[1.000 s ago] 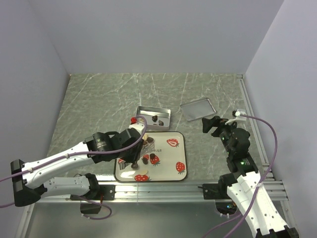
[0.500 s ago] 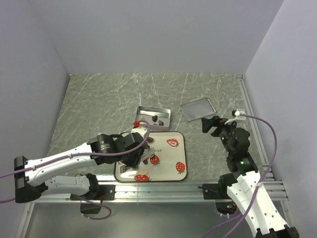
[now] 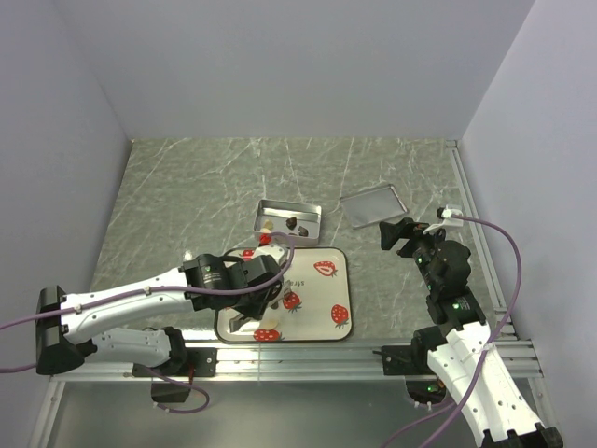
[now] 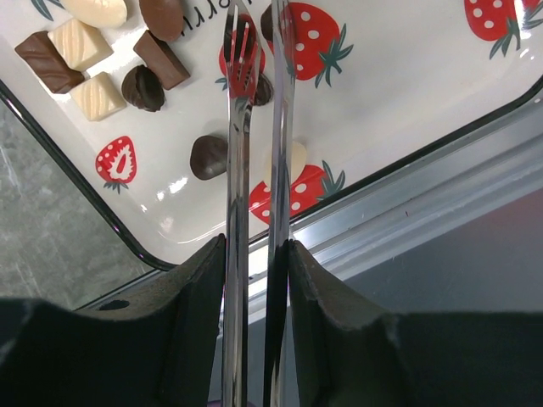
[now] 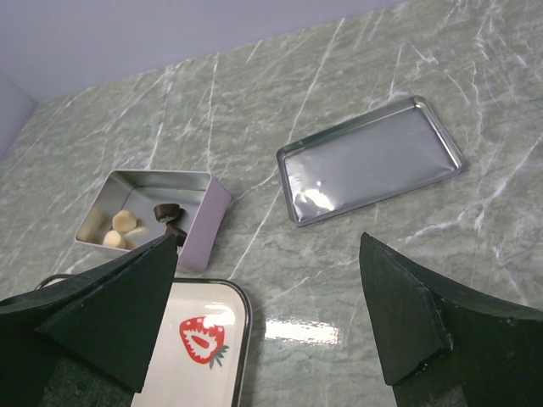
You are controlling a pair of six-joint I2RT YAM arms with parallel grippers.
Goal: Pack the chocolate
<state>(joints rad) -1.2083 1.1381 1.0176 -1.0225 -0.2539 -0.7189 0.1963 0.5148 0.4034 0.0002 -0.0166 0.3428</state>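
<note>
Over the strawberry tray [image 4: 407, 85]: the left gripper [image 4: 263, 13] hangs above the white printed surface, its two long thin metal blades running side by side up the middle of the left wrist view.
Left jaws: the blades lie close and parallel with a thin slit between them. Dark bits show in that slit, and whether one is pinched cannot be told.
Loose chocolate [image 4: 142, 87]: a cluster sits in the upper left of the left wrist view, with brown bars, cream squares, a dark round piece, and a cream oval and a brown piece at the top edge.
Pieces by the blades: one dark piece lies just left of them and one cream piece just right, on a printed strawberry.
Packed pieces: the open tin [image 5: 208, 216] holds several cream pieces at its left end and two dark pieces near its middle.
Tin's place: on the marble table [image 3: 187, 196] just beyond the tray's far edge, left of centre in the right wrist view.
Right side of the overhead view: the right gripper [image 5: 267, 242] is held above the table, well apart from the tray.
Right jaws: spread wide, with nothing between them.
Shallow silver pan [image 5: 369, 165]: flat on the table to the right of the tin and apart from it.
Tray rim: black, with the near edge just beside the metal rail [image 4: 407, 203] at the table's front.
</note>
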